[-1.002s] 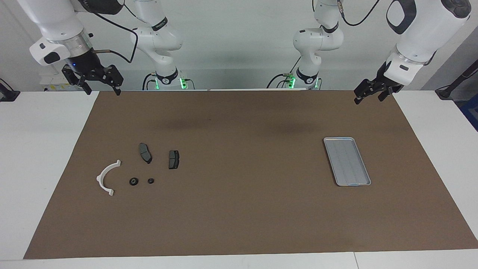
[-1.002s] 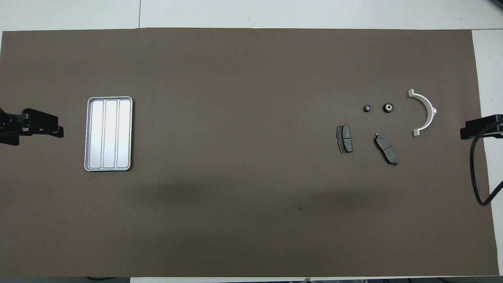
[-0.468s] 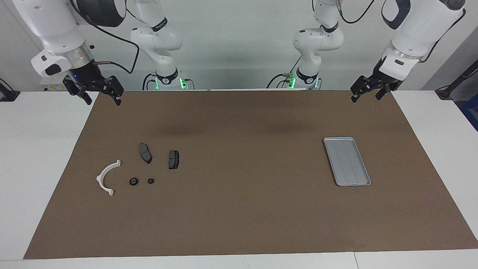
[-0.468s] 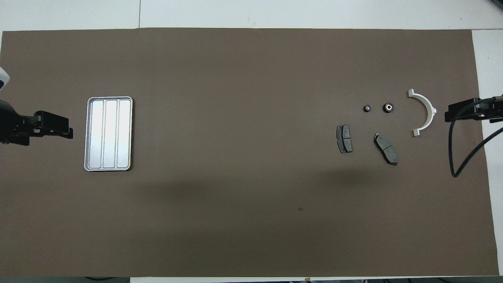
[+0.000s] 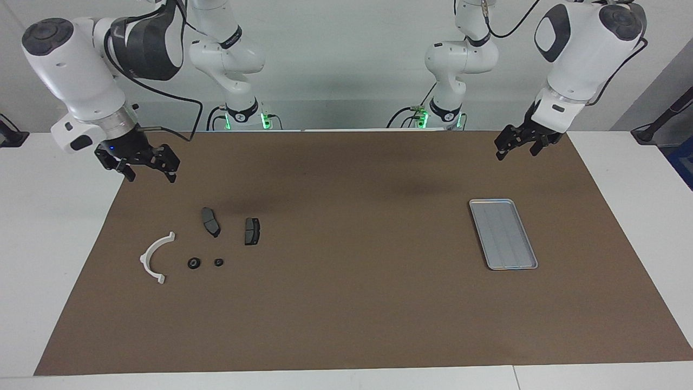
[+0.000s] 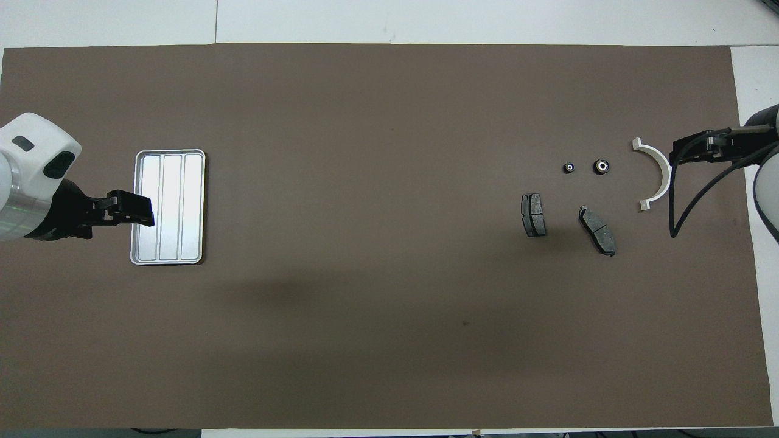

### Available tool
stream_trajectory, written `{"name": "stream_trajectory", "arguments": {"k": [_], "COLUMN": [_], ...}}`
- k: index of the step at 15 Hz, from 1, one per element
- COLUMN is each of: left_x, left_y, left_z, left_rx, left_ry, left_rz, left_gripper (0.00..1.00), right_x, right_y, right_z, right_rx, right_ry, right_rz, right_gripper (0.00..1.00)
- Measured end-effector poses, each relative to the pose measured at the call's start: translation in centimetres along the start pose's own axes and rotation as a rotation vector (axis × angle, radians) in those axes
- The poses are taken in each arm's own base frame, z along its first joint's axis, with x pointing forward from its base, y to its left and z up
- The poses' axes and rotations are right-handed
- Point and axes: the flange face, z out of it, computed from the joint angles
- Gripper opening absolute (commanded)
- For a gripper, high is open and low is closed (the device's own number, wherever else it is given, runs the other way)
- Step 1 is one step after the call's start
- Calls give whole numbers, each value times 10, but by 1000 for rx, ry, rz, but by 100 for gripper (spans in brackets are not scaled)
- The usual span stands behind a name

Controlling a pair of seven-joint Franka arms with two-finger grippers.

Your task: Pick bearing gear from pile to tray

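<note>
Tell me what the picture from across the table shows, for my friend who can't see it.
Two white robot arms hang their open claws above a brown mat, holding nothing: the right claw up near a scatter of small parts, the left claw up near an empty silver tray. The parts are a white half-ring, two dark plates and two tiny black rings.

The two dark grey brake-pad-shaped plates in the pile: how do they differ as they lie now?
The dark grey plate beside the white half-ring bracket lies angled and looks longer; the dark grey plate toward the table's middle lies squarer and looks stubbier. The first sits slightly nearer the robots. Both lie flat on the brown mat, untouched.
</note>
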Motion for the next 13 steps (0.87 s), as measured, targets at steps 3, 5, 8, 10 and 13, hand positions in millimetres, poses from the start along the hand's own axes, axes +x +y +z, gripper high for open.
{"name": "stream_trajectory", "arguments": {"k": [3,5,8,10,13], "left_x": [-7,-11,-14,-15,-15], "left_y": [24,34,36,36,36], "left_z": [17,27,36,38,39], "left_rx": [3,9,12,12,13], "left_ry": [-3,-15,-23,-23,-25], "left_rz": [-19,-15,-31,-36,-38], "left_gripper": [100,100,100,100,100], "right_x": [24,36,46,52,58], "right_y": [7,5,-1,-8,-17], "right_z": [47,72,100,119,143], "right_rx": [-1,-1,2,5,6], "right_ry": [15,32,29,32,37], "right_rz": [9,5,-3,-12,-24], "right_gripper": [100,100,100,100,100]}}
